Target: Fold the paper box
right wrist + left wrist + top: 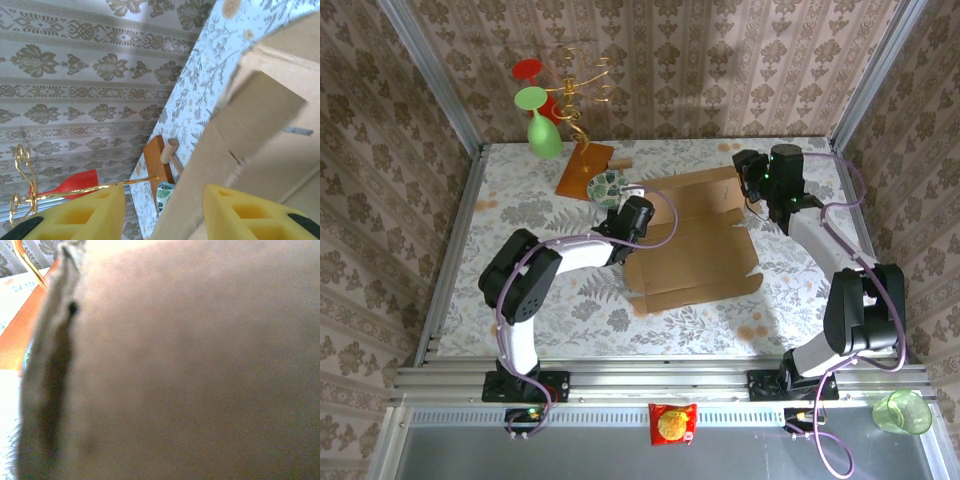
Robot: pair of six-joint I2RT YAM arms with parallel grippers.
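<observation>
The paper box (695, 245) lies as a flat brown die-cut sheet in the middle of the table, its far right flap raised. My left gripper (632, 212) rests at the sheet's left edge. In the left wrist view blurred brown cardboard (190, 370) sits right against the lens and hides the jaws. My right gripper (748, 183) hovers at the sheet's far right corner. Seen from the right wrist, that gripper (162, 202) is open, with the raised cardboard edge (210, 160) running between its yellow foam fingers (235, 210).
A gold wire stand on an orange-brown base board (584, 168) holds green and red glasses (542, 125) at the back left. A leaf-patterned bowl (607, 185) and a small wooden mallet (170, 151) lie beside it. A snack packet (672, 423) and a green cup (902, 411) sit by the near rail.
</observation>
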